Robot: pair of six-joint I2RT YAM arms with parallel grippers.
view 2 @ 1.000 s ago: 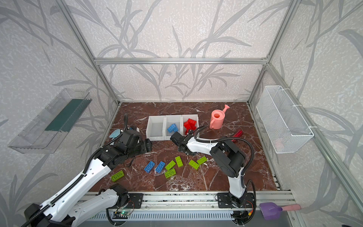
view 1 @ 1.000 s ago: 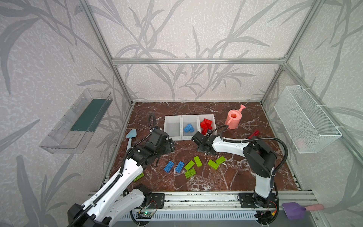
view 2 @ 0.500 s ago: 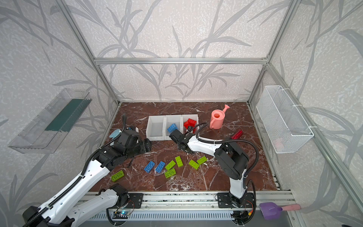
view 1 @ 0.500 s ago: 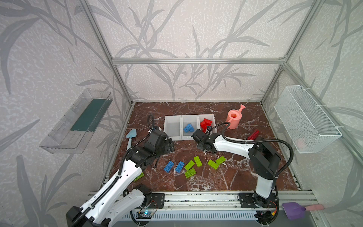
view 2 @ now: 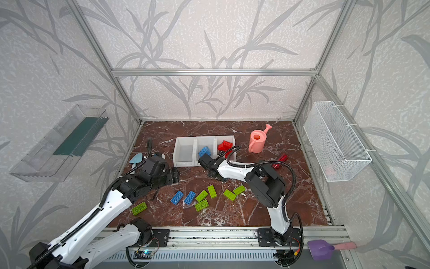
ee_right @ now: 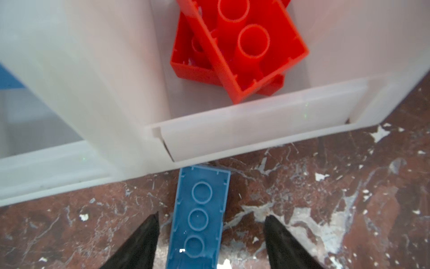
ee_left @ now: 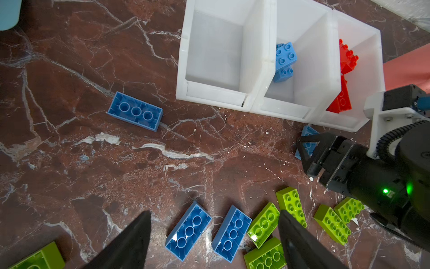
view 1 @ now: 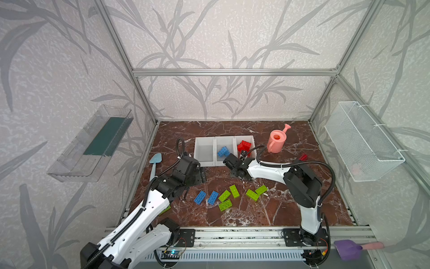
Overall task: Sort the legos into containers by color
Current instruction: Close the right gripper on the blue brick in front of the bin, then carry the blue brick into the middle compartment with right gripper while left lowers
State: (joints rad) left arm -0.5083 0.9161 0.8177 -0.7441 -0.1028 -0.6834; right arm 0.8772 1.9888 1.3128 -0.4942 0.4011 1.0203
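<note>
Your containers (view 1: 204, 163) stand in a joined row at the back of the desk (view 1: 267, 216), low lips turned toward both arms, probably so the legos can be dropped in over the front. The colours already have homes. The red bricks (view 1: 243, 146) are piled in the end bin on the right arm's side and the blue ones (view 1: 223, 151) lie in the middle bin. Nothing shows in the third bin, so I judge it is meant for the green bricks (view 1: 233, 191) scattered loose nearer the rail.

The blue brick (ee_right: 197, 223) you are after lies hollow side up on the desk. Its far end is right at the lip of the bin with red, and I cannot tell whether it touches. Its long side runs in line with your wrist, so the jaws bracket its narrow width, which looks like the easier hold.

Your right pincer (ee_right: 211, 215) sits low over that brick, part spread. One finger (ee_right: 139, 242) stands on either side, and bare marble shows in both gaps. It touches nothing and grips nothing yet.

Your left pincer (ee_left: 214, 212) hangs wide apart and empty above the two blue bricks (ee_left: 188, 230) lying side by side, clear of them.
</note>
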